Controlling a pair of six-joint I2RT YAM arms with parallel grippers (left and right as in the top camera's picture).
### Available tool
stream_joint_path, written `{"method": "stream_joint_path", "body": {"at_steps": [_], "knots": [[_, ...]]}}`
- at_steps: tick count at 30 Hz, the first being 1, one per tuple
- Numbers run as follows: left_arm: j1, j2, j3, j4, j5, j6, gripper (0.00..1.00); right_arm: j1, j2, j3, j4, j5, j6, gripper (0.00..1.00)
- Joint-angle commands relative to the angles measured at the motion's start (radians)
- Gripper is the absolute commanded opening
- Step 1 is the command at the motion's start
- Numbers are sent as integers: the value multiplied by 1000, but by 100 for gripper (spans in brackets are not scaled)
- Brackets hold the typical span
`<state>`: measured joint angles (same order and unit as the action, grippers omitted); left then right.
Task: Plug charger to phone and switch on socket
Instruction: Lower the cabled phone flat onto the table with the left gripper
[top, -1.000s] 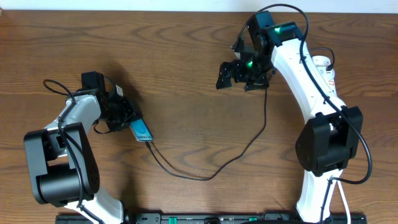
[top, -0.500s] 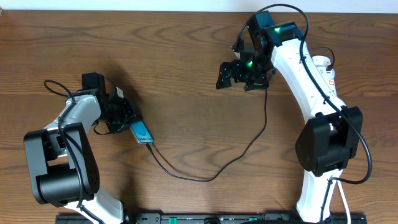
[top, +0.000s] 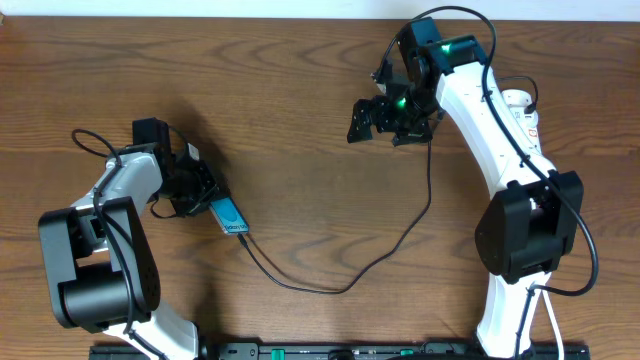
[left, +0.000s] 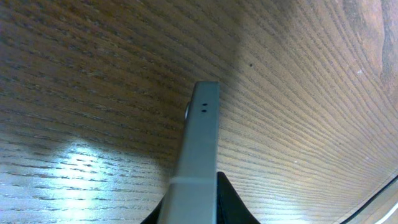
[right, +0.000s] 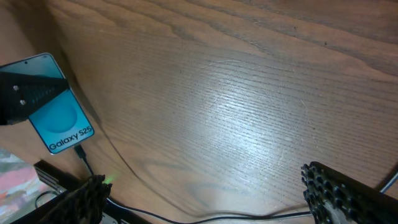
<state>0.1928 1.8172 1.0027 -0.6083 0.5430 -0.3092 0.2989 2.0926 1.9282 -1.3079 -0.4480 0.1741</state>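
Noting the phone (top: 229, 213) at the left of the surface (top: 300, 60), pinched by its upper end in the jaws of the left gripper (top: 203, 195), clamped tight on it. Seen edge-on from the left wrist, tilted up off the wood rather than lying flat. Noting the charger (top: 430, 185) with its small tip at the phone's lower edge, apparently seated, then looping across the middle and rising toward the right gripper (top: 388, 122). Far end lost under the right arm (top: 490, 130), so no telling whether plugged into the socket (top: 528, 115). Right jaws wide apart, holding nothing, hovering above bare wood, near the socket but not at it. Socket mostly hidden behind the right arm at the far right edge; switches not readable. Judging the risks:
- pulling the tip out of the port through any lift or swing of the phone against the cable's slack;
- slipping of the thin phone from a pinch on one end only, then a drop on its corner;
- snagging the loop with the right arm on the way to the switch, dragging phone and plug alike;
- pressing the wrong switch, or shoving the light strip sideways instead of toggling, with nothing bracing it.

Worth confirming the tip's seating before release.
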Motion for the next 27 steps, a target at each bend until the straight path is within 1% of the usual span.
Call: {"method": "stream_joint_path", "body": {"at_steps": [1,17,27], "knots": [[-2,-8,-4,-9,-6,21,12,17,-19,13,3,1,-15,99],[-2,-8,-4,-10,-6,21,13,17,-19,13,7,1,-15,99],[-2,-8,-4,-51,-6,21,14,17,-19,13,9,1,-15,99]]}}
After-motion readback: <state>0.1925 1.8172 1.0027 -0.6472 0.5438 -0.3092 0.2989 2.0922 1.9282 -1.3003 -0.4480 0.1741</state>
